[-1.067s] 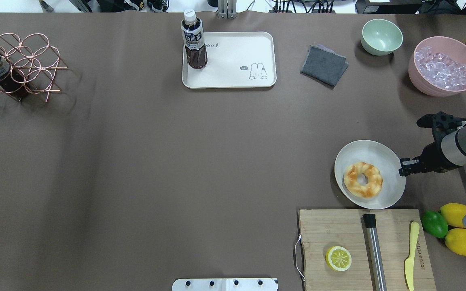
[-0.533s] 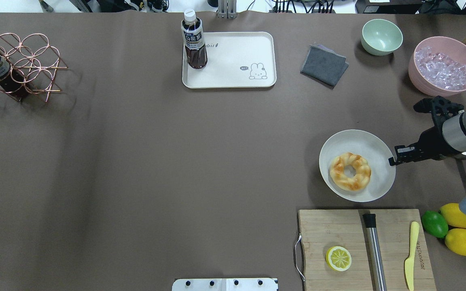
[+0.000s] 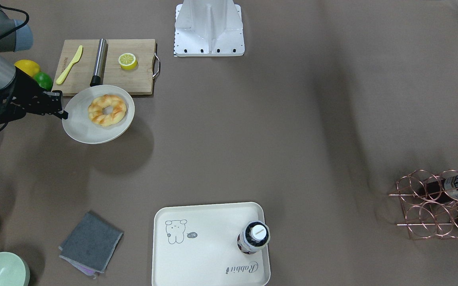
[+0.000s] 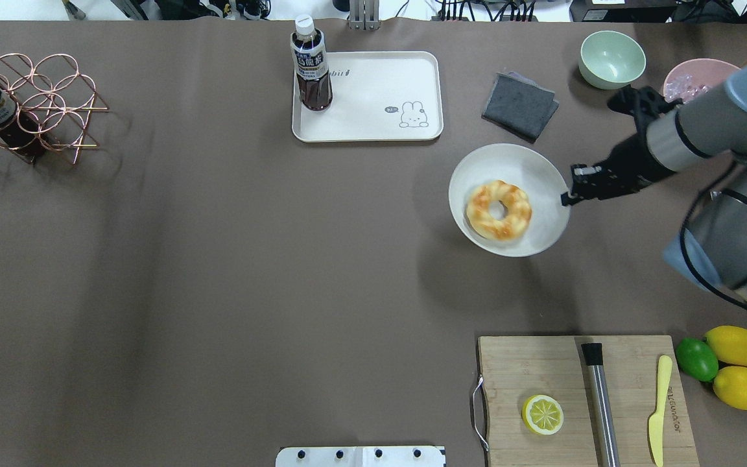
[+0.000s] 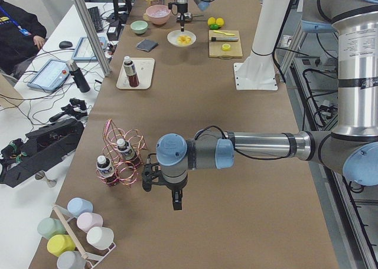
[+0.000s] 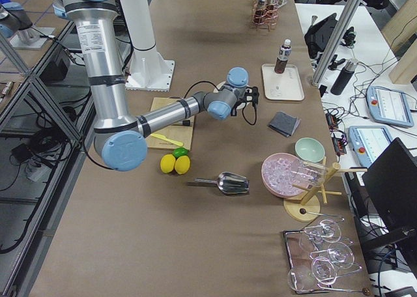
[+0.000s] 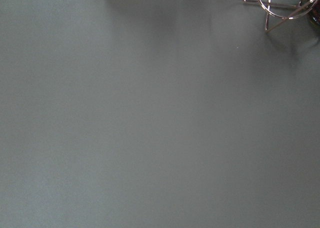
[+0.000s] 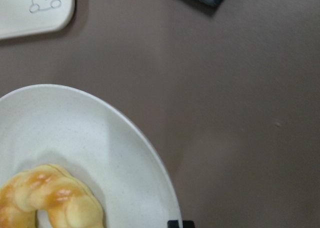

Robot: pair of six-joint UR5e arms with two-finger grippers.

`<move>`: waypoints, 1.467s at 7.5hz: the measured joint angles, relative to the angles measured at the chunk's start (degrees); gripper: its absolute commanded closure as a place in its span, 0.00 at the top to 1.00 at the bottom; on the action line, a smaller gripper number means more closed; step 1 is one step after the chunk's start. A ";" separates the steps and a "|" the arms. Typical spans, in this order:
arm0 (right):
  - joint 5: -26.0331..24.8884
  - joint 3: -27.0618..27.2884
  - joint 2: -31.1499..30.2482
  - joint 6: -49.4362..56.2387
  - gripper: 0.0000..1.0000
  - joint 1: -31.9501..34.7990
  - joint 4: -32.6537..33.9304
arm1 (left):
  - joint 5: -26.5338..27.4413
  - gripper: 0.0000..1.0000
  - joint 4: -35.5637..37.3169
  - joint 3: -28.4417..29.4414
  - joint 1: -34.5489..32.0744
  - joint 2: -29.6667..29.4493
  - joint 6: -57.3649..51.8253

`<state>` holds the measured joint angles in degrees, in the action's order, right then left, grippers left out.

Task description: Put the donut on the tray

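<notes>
And here's the right claw [image 4: 567, 196], pinched shut on the right-hand rim of the round plate [image 4: 529, 168]. The plate is up off the table [image 4: 218, 259], judging by the shadow under it. The donut [image 4: 498, 211] rides loose on that plate, near its middle, touching nothing but the plate. The tray [image 4: 373, 97] lies farther out and to the left, well apart from the plate. A bottle [image 4: 312, 68] stands upright about midway along its left edge.

Now, how will this donut behave? It looks light and soft, a twisted ring with nothing pinning it down. The plate surface looks smooth, so my read is that any tilt sends it sliding. The plate is gripped at one edge only, so the free left side could sag. That calls for a level, gentle carry.

If the donut gets picked directly, the band of the ring is the place. One finger goes down the centre hole and one outside, with a light squeeze so it isn't crushed. The landing spot I'd pick is the tray's bare middle, right of the bottle.

The left claw [image 5: 175, 201] hangs over bare table near the left end. Whether its fingers are apart or together, I cannot tell.
</notes>
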<state>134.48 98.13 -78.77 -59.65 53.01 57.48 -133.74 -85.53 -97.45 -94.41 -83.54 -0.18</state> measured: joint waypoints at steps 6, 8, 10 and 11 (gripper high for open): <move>1.54 -37.03 35.93 1.82 0.00 2.43 9.50 | 0.02 0.98 -0.07 1.90 -0.07 -1.97 0.00; 1.46 -47.92 43.25 2.81 0.00 2.76 9.04 | -0.01 0.98 -0.07 1.92 -0.07 -1.99 0.04; 1.43 -55.17 47.74 3.08 0.00 2.79 7.41 | -0.02 0.98 -0.04 1.92 -0.07 -2.01 0.08; 1.37 -57.33 48.52 3.11 0.00 2.80 6.08 | -0.03 0.98 -0.06 1.92 -0.07 -2.00 0.09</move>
<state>135.85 40.80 -30.25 -56.53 55.81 63.56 -133.77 -85.59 -95.54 -94.48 -85.53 -0.09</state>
